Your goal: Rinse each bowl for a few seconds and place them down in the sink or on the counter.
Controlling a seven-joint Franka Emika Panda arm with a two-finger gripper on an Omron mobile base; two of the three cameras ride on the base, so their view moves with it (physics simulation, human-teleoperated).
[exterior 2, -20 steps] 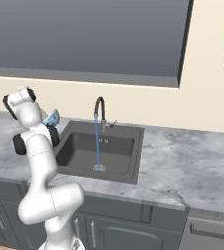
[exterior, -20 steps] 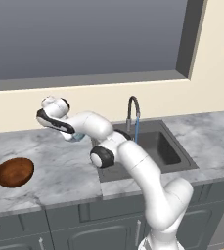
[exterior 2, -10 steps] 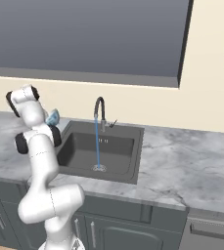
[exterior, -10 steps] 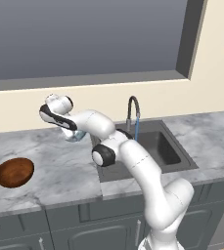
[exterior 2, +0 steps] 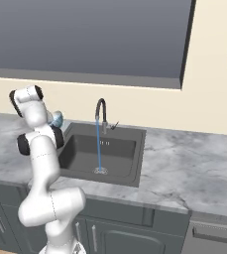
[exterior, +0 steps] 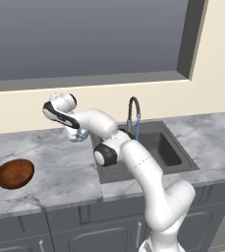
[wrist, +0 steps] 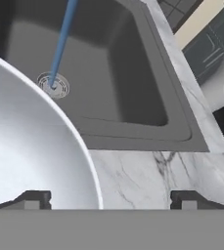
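The dark grey rectangular recessed sink (exterior: 165,150) serves as the landmark. A thin blue stream of water (exterior 2: 99,146) is seen falling straight from the dark curved gooseneck faucet (exterior 2: 100,111) at the back rim of the sink onto the round metal drain (wrist: 54,85) in the smooth basin floor. The glossy pale blue-white round bowl (exterior: 78,133) is just off the left edge of the sink, on the light grey-white marbled stone counter (exterior: 65,170), at the open two-finger gripper (exterior: 74,129) of the white arm. In the hand view the bowl's smooth, shiny curved wall (wrist: 30,146) is seen at the left, with the sink beyond it and veined stone to its right. The two dark fingertips (wrist: 33,199) are seen well apart at the bottom of that view, the left one against the bowl's wall, so the bowl is taken to be loose between them. The dark reddish-brown, wood-like round bowl (exterior: 14,173) is resting on the counter well to the left of the sink, near the front edge, above the dark grey cabinet fronts (exterior: 84,231).
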